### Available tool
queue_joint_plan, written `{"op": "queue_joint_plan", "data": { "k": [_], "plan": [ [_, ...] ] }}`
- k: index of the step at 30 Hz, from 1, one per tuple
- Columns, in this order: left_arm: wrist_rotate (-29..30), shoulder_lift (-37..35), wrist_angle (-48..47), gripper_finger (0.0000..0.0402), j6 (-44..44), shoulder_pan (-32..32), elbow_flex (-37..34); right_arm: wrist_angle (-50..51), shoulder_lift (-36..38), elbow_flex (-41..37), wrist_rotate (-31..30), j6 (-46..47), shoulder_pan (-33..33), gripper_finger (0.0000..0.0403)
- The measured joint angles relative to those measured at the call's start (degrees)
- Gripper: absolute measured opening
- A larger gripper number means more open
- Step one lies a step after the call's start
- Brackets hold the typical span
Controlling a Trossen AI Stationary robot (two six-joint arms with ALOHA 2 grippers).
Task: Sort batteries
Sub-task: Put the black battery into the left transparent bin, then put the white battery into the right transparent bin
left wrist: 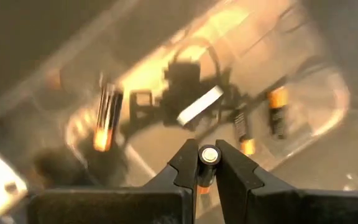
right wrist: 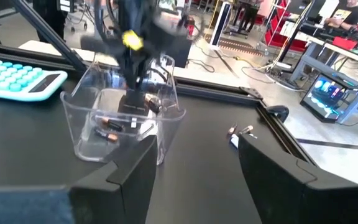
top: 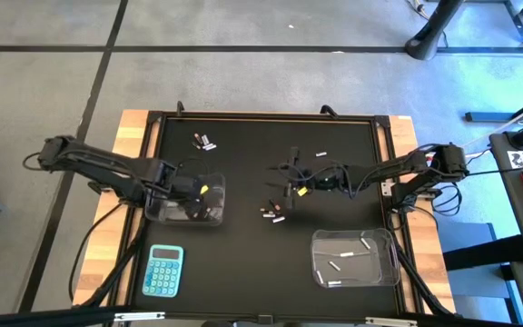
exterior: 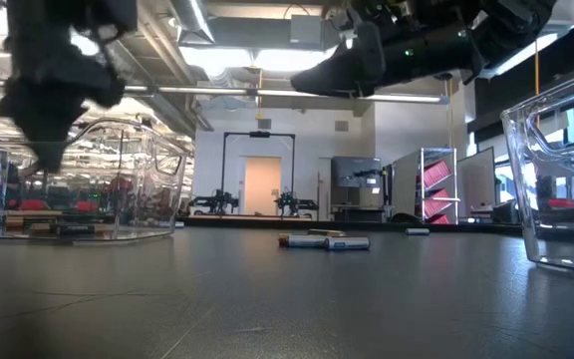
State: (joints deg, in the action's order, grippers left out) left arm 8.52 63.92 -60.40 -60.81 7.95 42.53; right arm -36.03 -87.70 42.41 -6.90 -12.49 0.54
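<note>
Left pincer (left wrist: 207,169) is clamped on a single battery (left wrist: 208,157), whose silvery end cap faces the wrist camera between the two dark fingers. It is held over the left clear tub (top: 189,207), which sits on the black worktop (top: 243,173) just above the blue calculator (top: 163,271) in the high view. Several dark batteries with orange ends (left wrist: 106,118) are seen lying inside that tub, along with one pale one (left wrist: 199,104).

Right pincer (right wrist: 194,158) is spread wide and holds nothing; in the high view it is placed near the middle of the worktop (top: 300,186), well apart from the left tub. Loose batteries are scattered around it: a small cluster (top: 273,213) just below it, a group of three toward the far left part of the mat, and a single pale one (top: 320,154) above it. In the low view two of these (exterior: 325,240) are seen lying end to end on the mat.

A second clear tub (top: 354,257) is set at the near right corner of the worktop, and a few silvery-white batteries (top: 348,256) are seen lying in it. In the right wrist view the left tub (right wrist: 120,115) is seen ahead with the other arm reaching into it, and the calculator (right wrist: 17,81) is seen beside it
</note>
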Motion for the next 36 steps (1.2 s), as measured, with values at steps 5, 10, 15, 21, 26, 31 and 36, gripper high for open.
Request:
{"op": "queue_joint_plan", "data": {
  "k": [5,10,15,21,26,31,36],
  "plan": [
    [-3.1,0.0,5.4,0.0026,-6.4,-2.1,-5.3,-0.1,0.0,0.0,0.0,0.0,-0.1,0.0227],
    [-6.4,0.6,12.0,0.0026,-8.4,-4.0,-9.5,0.2,0.0,0.0,0.0,0.0,-0.1,0.0227],
    [-8.4,3.0,13.3,0.0029,-8.1,-5.6,-10.6,0.6,0.0,0.0,0.0,0.1,-0.1,0.0227],
    [-9.0,5.8,14.8,0.0050,-5.4,-6.9,-10.7,1.1,0.0,0.0,0.0,0.2,-0.1,0.0227],
    [-9.0,5.5,17.9,0.0080,-2.6,-7.0,-10.7,1.7,0.0,0.0,0.0,0.2,-0.1,0.0227],
    [-9.0,1.2,17.2,0.0126,-1.9,-6.9,-10.7,2.4,0.0,0.0,-1.7,0.2,-0.2,0.0227],
    [-8.9,-7.0,16.2,0.0156,-1.2,-6.9,-9.3,11.9,2.2,0.0,-10.2,0.8,1.2,0.0227]
  ]
}}
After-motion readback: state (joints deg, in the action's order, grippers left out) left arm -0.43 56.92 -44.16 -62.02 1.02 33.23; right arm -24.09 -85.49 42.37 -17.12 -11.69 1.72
